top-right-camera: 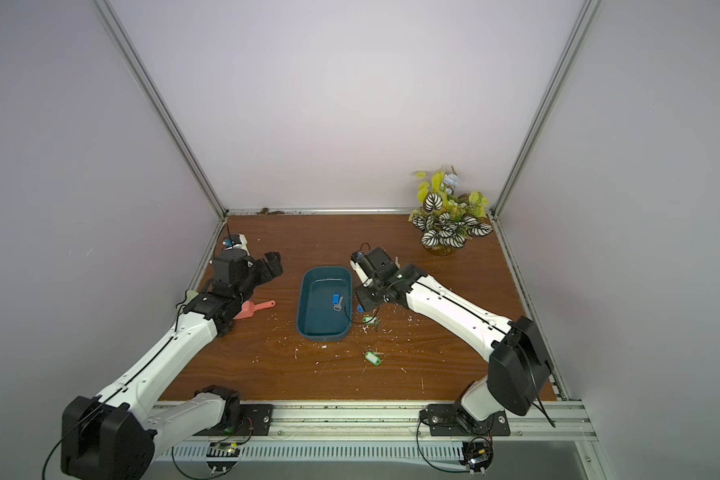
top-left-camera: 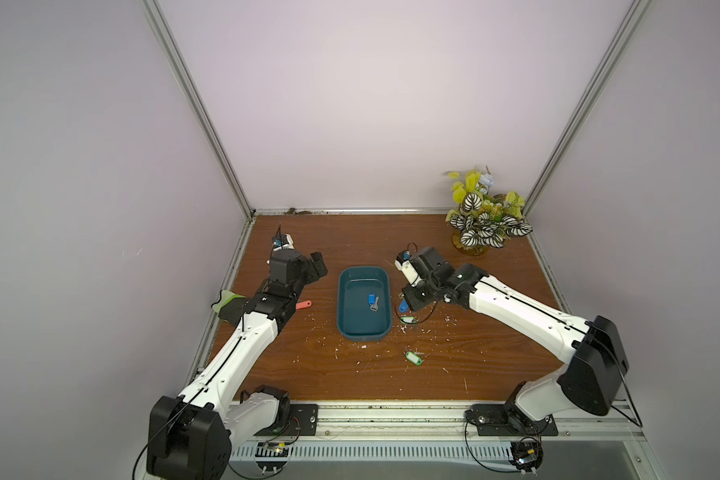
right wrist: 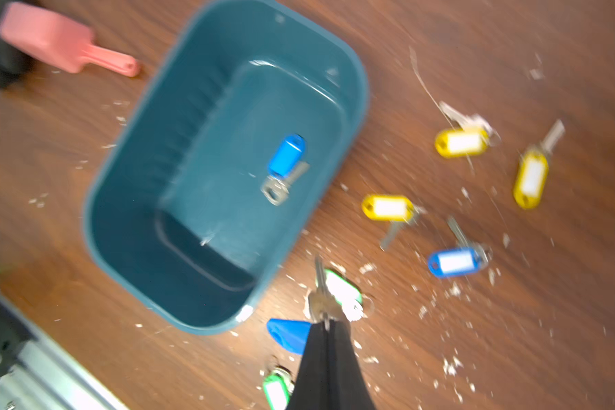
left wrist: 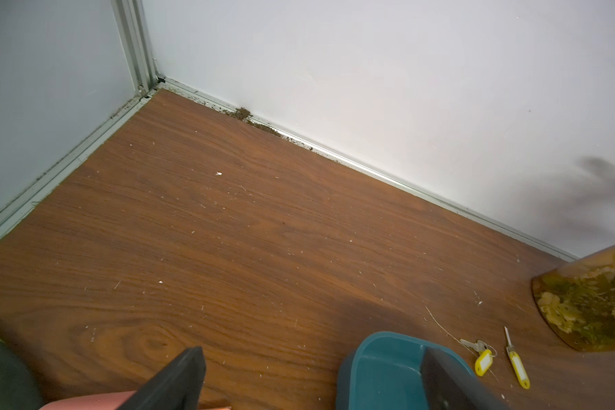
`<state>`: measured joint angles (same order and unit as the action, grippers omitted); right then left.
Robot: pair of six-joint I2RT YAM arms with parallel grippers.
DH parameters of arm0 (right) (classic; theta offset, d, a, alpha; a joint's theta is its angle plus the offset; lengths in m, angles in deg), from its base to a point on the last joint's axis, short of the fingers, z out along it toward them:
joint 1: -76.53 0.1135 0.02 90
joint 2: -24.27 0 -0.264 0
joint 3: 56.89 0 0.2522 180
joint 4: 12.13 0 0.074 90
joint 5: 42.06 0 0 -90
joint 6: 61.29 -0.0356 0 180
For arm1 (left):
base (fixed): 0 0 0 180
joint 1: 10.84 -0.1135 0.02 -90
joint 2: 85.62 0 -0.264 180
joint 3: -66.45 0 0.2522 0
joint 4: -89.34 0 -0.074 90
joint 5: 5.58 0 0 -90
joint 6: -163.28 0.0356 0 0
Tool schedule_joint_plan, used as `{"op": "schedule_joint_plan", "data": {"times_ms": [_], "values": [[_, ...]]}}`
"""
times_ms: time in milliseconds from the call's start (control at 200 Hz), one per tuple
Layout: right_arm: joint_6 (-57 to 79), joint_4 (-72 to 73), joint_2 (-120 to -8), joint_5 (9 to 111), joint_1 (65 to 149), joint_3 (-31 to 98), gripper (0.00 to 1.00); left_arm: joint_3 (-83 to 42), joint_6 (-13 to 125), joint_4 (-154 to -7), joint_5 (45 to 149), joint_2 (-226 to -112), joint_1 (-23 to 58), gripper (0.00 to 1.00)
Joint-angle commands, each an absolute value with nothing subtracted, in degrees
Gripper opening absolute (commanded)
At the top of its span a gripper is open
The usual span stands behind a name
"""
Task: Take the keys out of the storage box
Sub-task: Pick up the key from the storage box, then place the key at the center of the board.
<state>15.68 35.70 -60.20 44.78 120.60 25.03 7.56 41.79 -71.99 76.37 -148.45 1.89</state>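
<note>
Eight keys (right wrist: 453, 262) by count. Nearest, at 4 to 5 o'clock off box (top-left-camera: 364, 337), two green keys (top-left-camera: 413, 358), already out. At 3 o'clock, right gripper (right wrist: 326, 324) pinched shut on blue key (right wrist: 288, 335) just outside the rim, seemingly for setting down. Inside box, one blue-tagged key (top-left-camera: 373, 300) left. Toward 2 o'clock, three yellow keys (right wrist: 460, 142), one more blue. At 10 o'clock, left gripper (top-left-camera: 319, 266) spread wide, empty, probably parked aside.

The table (top-left-camera: 308, 365) is wood-grain with a slight sheen, the box (right wrist: 128, 198) smooth teal plastic, the keys (right wrist: 276, 191) shiny silver metal on glossy plastic tags (right wrist: 286, 154), the scoop (right wrist: 47, 39) matt pink plastic and the walls (top-left-camera: 371, 104) plain matt.
</note>
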Motion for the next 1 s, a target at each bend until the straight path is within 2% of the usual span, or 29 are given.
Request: {"op": "schedule_joint_plan", "data": {"times_ms": [0,270,996], "values": [[9.8,30.7,-54.5,45.2,117.9,17.1,0.0,8.6,42.7,-73.3,81.2,-149.3,1.4,0.99],[4.6,16.5,-49.0,51.6,110.5,1.4,0.0,11.2,42.3,-74.6,85.3,-149.5,2.0,0.98],[5.0,15.5,-56.8,44.2,106.2,-3.9,0.0,10.7,45.4,-74.3,85.5,-149.1,5.4,0.94]]}}
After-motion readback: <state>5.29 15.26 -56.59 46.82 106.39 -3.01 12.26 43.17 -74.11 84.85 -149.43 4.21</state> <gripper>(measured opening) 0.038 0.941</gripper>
